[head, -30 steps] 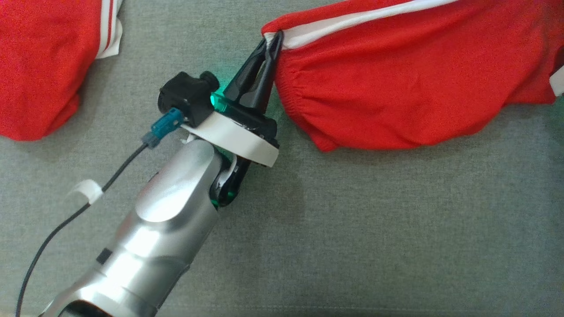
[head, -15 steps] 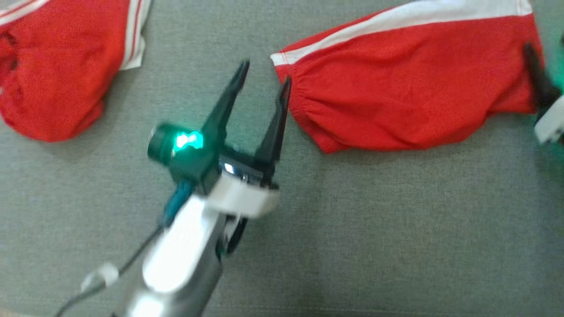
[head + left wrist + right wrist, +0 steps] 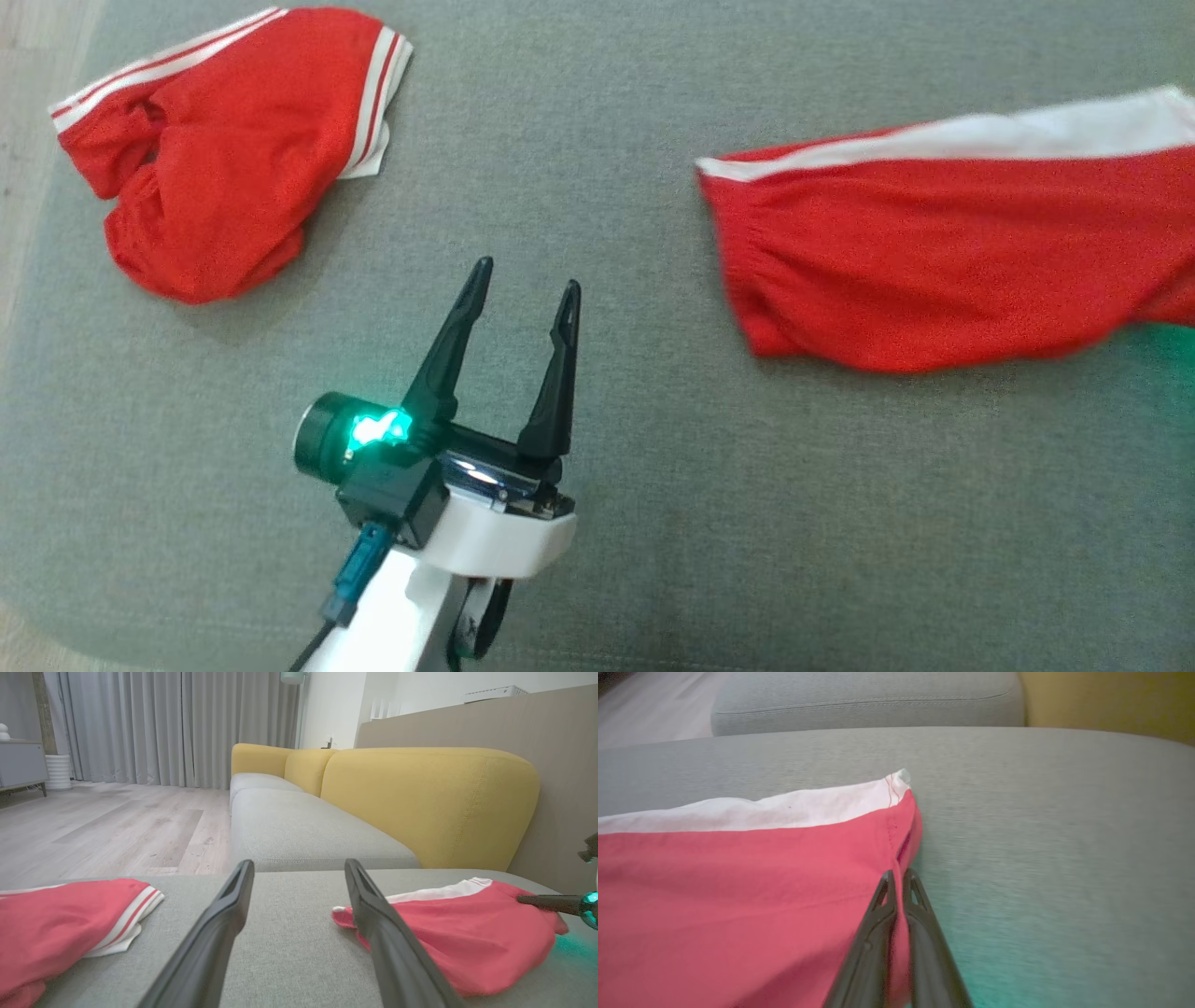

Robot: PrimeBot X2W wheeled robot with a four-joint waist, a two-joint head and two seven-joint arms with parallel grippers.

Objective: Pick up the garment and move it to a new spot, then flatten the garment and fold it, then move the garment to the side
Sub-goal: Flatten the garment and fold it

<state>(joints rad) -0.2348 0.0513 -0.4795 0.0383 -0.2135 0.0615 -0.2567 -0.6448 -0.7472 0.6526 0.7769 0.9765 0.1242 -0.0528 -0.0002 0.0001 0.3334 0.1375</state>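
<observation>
The garment (image 3: 934, 271) is red with a white band and lies stretched out on the grey sofa seat (image 3: 607, 140), at the right of the head view. My left gripper (image 3: 526, 277) hovers open and empty to its left, well apart from it. In the left wrist view the garment (image 3: 467, 938) lies past my right finger, with the left gripper (image 3: 299, 863) open over bare seat. My right gripper (image 3: 899, 873) is shut on the garment's (image 3: 738, 882) red edge near the white-banded corner. The right gripper (image 3: 525, 899) also shows at the cloth's far end in the left wrist view.
A second red garment with white stripes (image 3: 224, 149) lies crumpled at the seat's far left (image 3: 56, 919). A yellow backrest (image 3: 420, 798) runs behind the seat, and another grey seat (image 3: 299, 830) adjoins it. Wooden floor (image 3: 93, 826) lies beyond the left edge.
My left gripper let go of the garment's white-banded corner, opened and drew back. The head camera has shifted, so both garments sit differently in the picture.
</observation>
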